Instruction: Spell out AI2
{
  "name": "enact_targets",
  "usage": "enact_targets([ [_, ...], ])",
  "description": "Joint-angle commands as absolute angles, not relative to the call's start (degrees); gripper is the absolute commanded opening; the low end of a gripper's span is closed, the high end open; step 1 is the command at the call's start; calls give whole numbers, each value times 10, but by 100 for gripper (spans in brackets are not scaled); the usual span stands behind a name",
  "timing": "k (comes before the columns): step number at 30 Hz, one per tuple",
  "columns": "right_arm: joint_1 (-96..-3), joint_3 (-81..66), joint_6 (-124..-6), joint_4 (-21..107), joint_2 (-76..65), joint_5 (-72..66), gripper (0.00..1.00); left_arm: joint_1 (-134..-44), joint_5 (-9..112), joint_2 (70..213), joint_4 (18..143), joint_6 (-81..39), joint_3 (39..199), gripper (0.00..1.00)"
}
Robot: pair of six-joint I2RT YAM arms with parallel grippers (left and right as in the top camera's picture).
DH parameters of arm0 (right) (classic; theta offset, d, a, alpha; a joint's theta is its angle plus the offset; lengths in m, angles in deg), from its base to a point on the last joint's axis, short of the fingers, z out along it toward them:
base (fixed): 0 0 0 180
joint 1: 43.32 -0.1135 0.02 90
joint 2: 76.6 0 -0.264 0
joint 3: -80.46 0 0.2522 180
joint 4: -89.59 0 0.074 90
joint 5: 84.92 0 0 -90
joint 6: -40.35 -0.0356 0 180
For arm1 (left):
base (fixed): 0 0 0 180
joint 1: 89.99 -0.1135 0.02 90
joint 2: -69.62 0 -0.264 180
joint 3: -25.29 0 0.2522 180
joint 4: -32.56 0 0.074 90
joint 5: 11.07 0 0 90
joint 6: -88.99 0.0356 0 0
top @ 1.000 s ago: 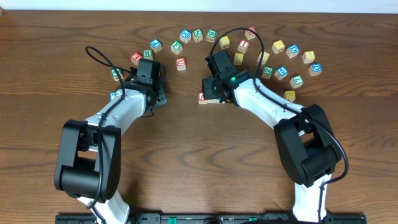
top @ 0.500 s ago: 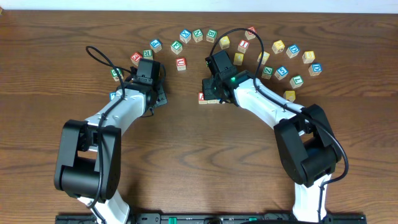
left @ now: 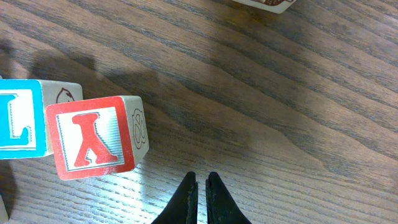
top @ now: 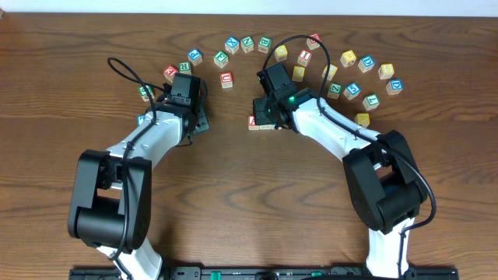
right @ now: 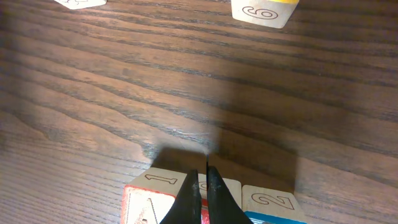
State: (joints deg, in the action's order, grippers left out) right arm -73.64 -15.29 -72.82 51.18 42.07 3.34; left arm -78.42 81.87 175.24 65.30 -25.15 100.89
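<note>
Right gripper [right: 202,182], clenched empty, by "2" block [right: 273,204]; left gripper [left: 202,186], clenched empty, near blue "L" block [left: 18,124].

Wooden table [top: 233,202], as I see it from overhead: loose letter blocks lie in an arc near the far edge. Toward the far right corner sit a yellow block [top: 348,58], a blue block [top: 366,63], a second yellow block [top: 386,71] and a second blue block [top: 395,85], each apart from its neighbours. My left wrist view shows a blue L block [left: 18,124] just beside a red-framed block [left: 93,140]. My right wrist view shows a yellow-topped block [right: 264,9] with a 6 or 9 on its side.
</note>
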Motion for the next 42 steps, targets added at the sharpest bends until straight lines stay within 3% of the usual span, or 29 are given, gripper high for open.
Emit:
enact_targets([
  [1, -734, -156, -723, 509, 427, 30, 1, -785, 820, 1747, 651, -246, 1012, 8],
  [11, -721, -171, -720, 535, 416, 32, 3, -785, 820, 1725, 648, -237, 1012, 7],
  [19, -684, -187, -702, 530, 309, 32, 12, -785, 820, 1582, 660, -200, 1013, 7],
  [24, -651, -187, -697, 483, 215, 32, 24, -785, 820, 1468, 661, -199, 1013, 9],
  [28, -618, -187, -697, 413, 148, 34, 38, -785, 820, 1405, 664, -199, 1013, 27],
  [30, -601, -187, -697, 378, 118, 37, 42, -785, 820, 1383, 669, -199, 1013, 43],
  [31, -592, -187, -697, 363, 104, 40, 43, -785, 820, 1377, 672, -199, 1013, 54],
  [32, -585, -187, -697, 349, 92, 44, 46, -785, 820, 1373, 674, -199, 1013, 72],
  [33, -576, -187, -697, 335, 80, 50, 50, -785, 820, 1371, 674, -199, 1013, 98],
  [35, -559, -187, -697, 305, 53, 65, 57, -785, 820, 1370, 674, -199, 1013, 98],
  [38, -537, -187, -697, 264, 17, 89, 78, -785, 820, 1374, 675, -199, 1013, 98],
  [42, -516, -187, -697, 214, -34, 108, 83, -785, 820, 1381, 675, -199, 1013, 98],
])
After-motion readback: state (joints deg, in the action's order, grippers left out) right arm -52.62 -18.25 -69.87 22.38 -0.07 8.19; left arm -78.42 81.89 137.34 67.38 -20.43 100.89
